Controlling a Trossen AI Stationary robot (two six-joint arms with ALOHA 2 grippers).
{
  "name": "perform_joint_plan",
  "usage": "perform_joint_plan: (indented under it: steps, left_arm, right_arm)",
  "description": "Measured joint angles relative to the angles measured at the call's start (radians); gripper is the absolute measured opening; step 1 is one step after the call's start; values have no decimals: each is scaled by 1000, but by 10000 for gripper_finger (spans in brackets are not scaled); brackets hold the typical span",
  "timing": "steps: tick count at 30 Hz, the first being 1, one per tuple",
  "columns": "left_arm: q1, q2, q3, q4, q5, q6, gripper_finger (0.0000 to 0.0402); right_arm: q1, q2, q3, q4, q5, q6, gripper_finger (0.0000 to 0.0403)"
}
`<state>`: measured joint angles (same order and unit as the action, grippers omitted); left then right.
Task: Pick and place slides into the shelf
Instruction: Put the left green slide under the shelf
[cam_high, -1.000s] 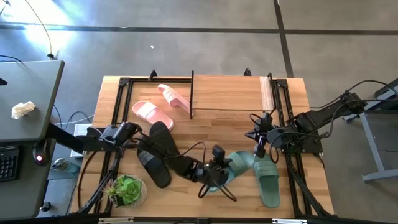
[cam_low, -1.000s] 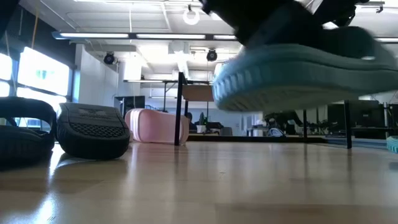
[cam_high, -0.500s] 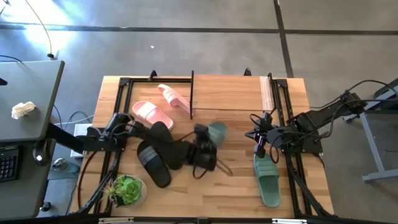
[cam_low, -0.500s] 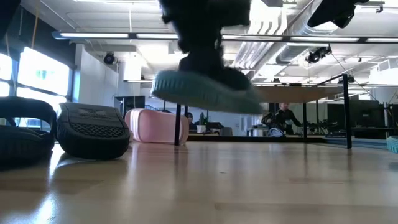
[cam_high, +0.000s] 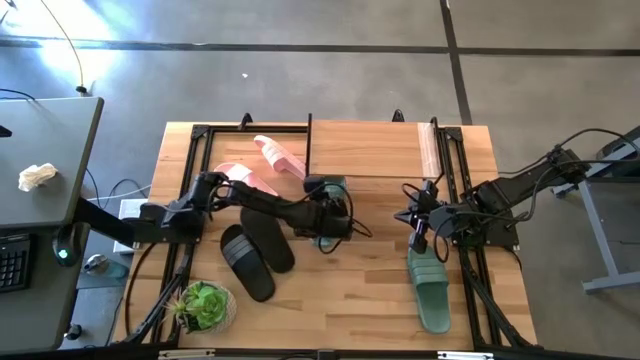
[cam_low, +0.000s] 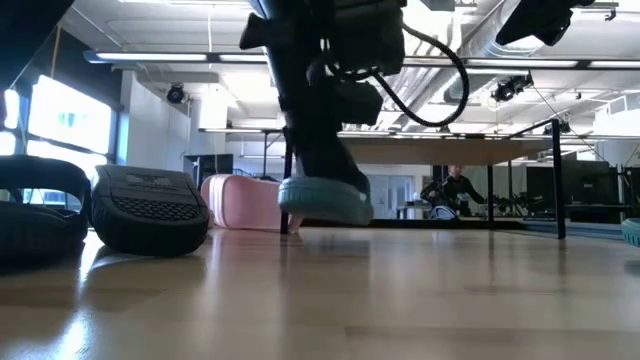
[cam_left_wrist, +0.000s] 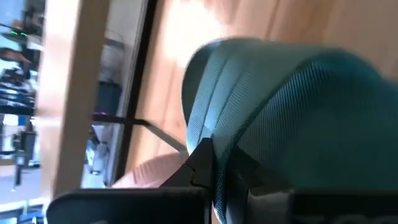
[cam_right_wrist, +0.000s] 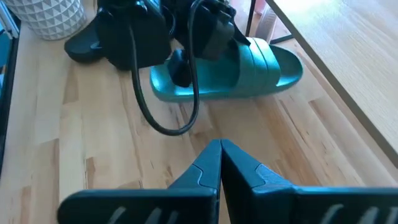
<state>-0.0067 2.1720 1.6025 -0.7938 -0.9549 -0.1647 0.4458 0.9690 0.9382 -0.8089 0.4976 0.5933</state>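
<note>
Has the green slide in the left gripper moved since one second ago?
Yes. The green slide in the left gripper moved from beside the other green slide toward the shelf.

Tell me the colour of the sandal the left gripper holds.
Sage green sandal, clearest in the right wrist view.

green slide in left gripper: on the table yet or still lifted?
Still lifted. The green slide hangs a little above the table by the shelf in low view, left gripper shut on it.
</note>
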Motion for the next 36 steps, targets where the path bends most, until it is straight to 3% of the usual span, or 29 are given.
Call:
perform_joint_plan:
  steps: [6, 12, 26, 36]
  left_arm:
    - [16, 46, 1, 69, -13, 9, 0]
    - [33, 65, -1, 79, -97, -2, 0]
    - [79, 84, 3, 15, -50, -92, 2]
    - [79, 84, 3, -23, -1, -105, 54]
  right_arm:
    - [0, 1, 0, 6, 0, -34, 0]
    - [0, 0, 1, 6, 4, -44, 0]
    - [0, 0, 1, 4, 5, -44, 0]
    - [0, 0, 1, 4, 5, -44, 0]
